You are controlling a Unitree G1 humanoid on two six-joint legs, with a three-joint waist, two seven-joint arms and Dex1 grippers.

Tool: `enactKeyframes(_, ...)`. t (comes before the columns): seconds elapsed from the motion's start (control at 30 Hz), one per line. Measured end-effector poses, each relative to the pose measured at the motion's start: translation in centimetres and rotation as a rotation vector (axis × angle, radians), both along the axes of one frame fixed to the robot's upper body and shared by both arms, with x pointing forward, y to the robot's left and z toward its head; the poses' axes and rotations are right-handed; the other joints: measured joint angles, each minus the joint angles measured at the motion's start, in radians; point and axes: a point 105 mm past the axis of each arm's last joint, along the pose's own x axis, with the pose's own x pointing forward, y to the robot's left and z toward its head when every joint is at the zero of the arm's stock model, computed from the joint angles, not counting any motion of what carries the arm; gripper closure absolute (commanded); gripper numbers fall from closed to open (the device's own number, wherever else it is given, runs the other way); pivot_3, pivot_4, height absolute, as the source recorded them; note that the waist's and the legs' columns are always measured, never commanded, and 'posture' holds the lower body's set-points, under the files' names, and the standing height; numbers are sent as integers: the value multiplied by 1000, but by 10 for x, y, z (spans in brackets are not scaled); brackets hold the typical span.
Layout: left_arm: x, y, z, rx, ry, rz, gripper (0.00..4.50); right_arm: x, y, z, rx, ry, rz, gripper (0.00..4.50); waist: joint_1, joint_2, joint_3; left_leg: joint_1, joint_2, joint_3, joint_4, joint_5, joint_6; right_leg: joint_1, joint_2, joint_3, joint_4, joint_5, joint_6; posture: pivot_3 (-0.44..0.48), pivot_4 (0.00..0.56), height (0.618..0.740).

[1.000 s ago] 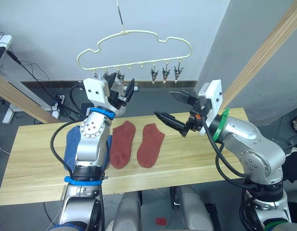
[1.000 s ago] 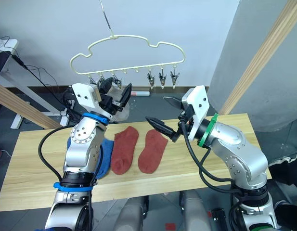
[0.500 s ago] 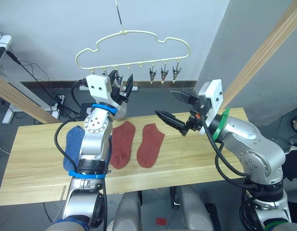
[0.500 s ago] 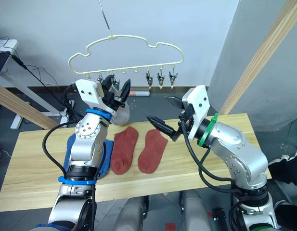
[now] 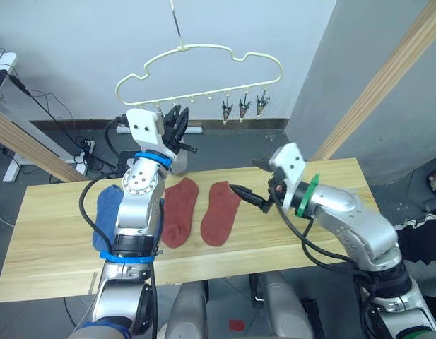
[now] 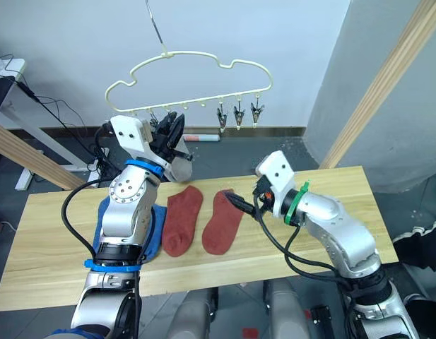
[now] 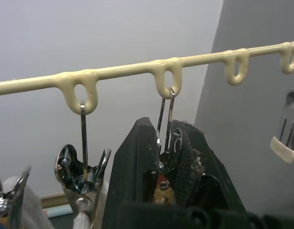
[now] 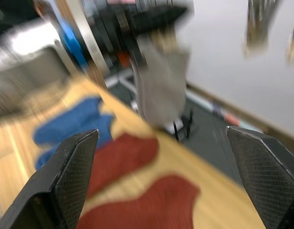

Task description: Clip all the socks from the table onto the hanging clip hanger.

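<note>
- Pale-yellow wire clip hanger (image 5: 203, 67) with a cloud-like outline: it hangs by its top hook above and behind the long light wooden plank table (image 5: 48, 240); a row of small metal clips runs along its lower bar.
- Left gripper (image 7: 168, 157): raised to the left end of the bar. In the left wrist view its two black fingers are pinched together on one metal clip (image 7: 166, 143) hanging from a loop. A light grey soft-fabric sock (image 6: 177, 168) hangs just below this gripper; whether the clip's teeth already hold it cannot be told.
- Right gripper (image 8: 161, 176): coming down well above the table, fingers spread wide and empty, its tips just beside the right-hand one of two rust-red ankle socks (image 5: 219, 212).
- Rust-red ankle socks: the pair lies flat, side by side, at mid-table; the left one (image 5: 177, 212) is next to a blue ankle sock (image 5: 104, 215) partly hidden behind the left arm.
- Step in hand, as judged: fastening the grey sock while the right arm readies for a red one.
- Advice, left: release the pinch only once fabric sits deep between the clip's teeth, and keep the pull straight so the hanger does not swing.
- Advice, right: descend on the near edge of the sock's cuff, taking both fabric layers, and lift clear of its neighbour.
</note>
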Motion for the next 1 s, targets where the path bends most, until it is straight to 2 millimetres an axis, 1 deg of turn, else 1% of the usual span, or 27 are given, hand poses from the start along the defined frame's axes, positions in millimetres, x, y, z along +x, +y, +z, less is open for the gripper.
enactKeyframes(0.03, 0, 0, 1, -3, 14, -12, 4170, 4, 1, -11, -36, 19, -6, 0, -2, 0, 0, 0, 0, 0, 0, 0, 0, 0, 0, 0, 0, 0, 0, -35, 342, 740)
enactKeyframes(0.1, -5, 2, 2, -20, 73, -61, 4170, 12, 14, -36, -118, 49, 29, 0, -11, 0, 0, 0, 1, 0, 0, 0, 0, 0, 1, 0, 1, 0, 0, -25, 342, 740)
enactKeyframes(0.13, -7, 1, 3, -21, 93, -84, 4170, 16, 18, -44, -139, 59, 29, 0, -13, 0, 0, 0, 1, 0, 0, 0, 0, -1, 1, 0, 1, 0, 0, -21, 341, 740)
enactKeyframes(0.17, -10, 4, 3, -29, 137, -112, 4170, 21, 27, -51, -155, 60, 45, 0, -18, -1, 0, 1, 2, 0, 0, 0, 0, -1, 2, 0, 2, 0, 0, -15, 341, 740)
enactKeyframes(0.27, -16, 9, 6, -51, 229, -177, 4170, 31, 41, -64, -214, 52, 69, 0, -19, -1, 1, 1, 2, -1, 0, 0, 0, -1, 3, 0, 2, 0, 0, -7, 338, 740)
enactKeyframes(0.3, -19, 15, 5, -77, 291, -201, 4170, 36, 49, -69, -237, 46, 77, 0, -20, -1, 1, 1, 2, 0, 0, 0, 0, -1, 3, 0, 2, 0, 0, -7, 338, 740)
enactKeyframes(0.4, -26, 26, 12, -127, 379, -250, 4170, 44, 58, -87, -286, 65, 75, 0, -17, -1, 1, 1, 2, -1, 0, 0, 0, 0, 2, 0, 2, 0, 0, 3, 332, 740)
enactKeyframes(0.5, -32, 30, 10, -252, 471, -304, 4170, 48, 63, -103, -333, 81, 79, 0, -12, -1, 1, 0, 1, 0, 0, 0, 0, 0, 1, 1, 1, 0, 0, 5, 330, 740)
enactKeyframes(0.63, -40, 30, 10, -343, 578, -394, 4170, 50, 71, -110, -369, 61, 103, 0, -10, -1, 0, 2, 1, 0, 0, 0, 0, 0, 1, 1, 1, 0, 0, 5, 330, 740)
enactKeyframes(0.73, -42, 29, 10, -407, 636, -435, 4170, 48, 75, -113, -374, 54, 123, 567, -9, -1, 0, 5, 1, 0, -1, 0, -1, 3, 1, 1, 2, 0, 0, 6, 331, 740)
enactKeyframes(0.93, -39, 30, 11, -601, 722, -488, 4170, 41, 69, -117, -381, 23, 162, 2652, -9, -1, 0, 6, 1, 1, -1, 0, -1, 3, 1, 2, 3, 0, 0, -9, 342, 740)
enactKeyframes(1.0, -38, 33, 12, -664, 745, -495, 4170, 37, 60, -117, -390, 3, 170, 3355, -8, -1, 0, 6, 1, 1, -1, 0, -1, 3, 0, 2, 3, 0, 0, -16, 347, 740)
